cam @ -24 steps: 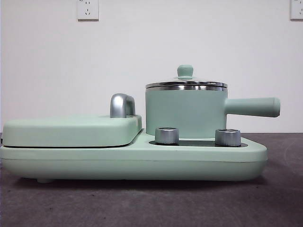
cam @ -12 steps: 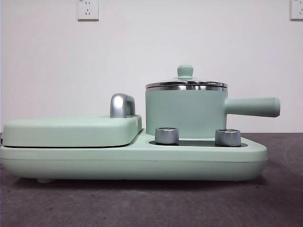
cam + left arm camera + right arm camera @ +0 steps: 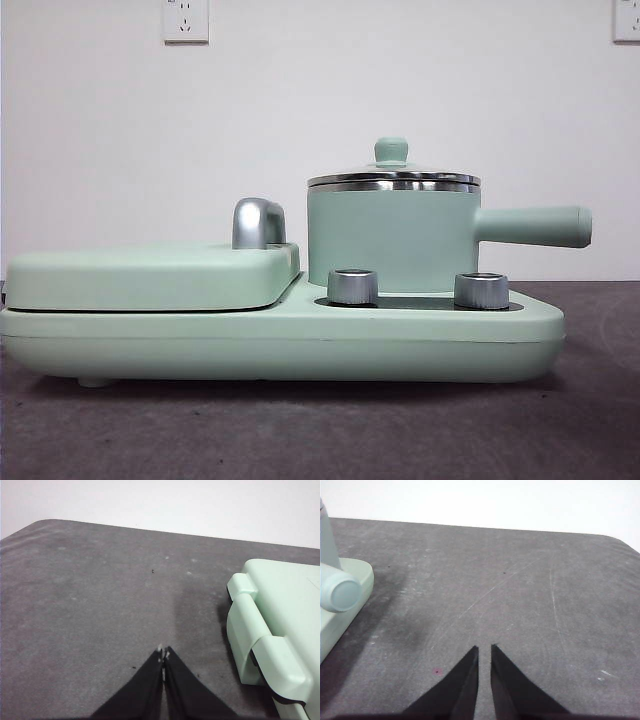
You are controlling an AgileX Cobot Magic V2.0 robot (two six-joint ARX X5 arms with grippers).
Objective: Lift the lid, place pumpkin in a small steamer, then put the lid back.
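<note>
a dark grey table (image 3: 320, 430) with a matte, faintly scuffed top carries one thing directly: the wide mint-green griddle unit (image 3: 280, 340), resting flat. bare grey surface lies under both grippers; the unit sits beside the left gripper (image 3: 163, 656), and its corner shows near the right gripper (image 3: 484, 649).

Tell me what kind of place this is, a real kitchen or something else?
Probably a lab or test bench, not a kitchen: a mint-green cooking unit with a lidded small steamer sits alone on a gray felt-like tabletop against a bare white wall with sockets.
</note>
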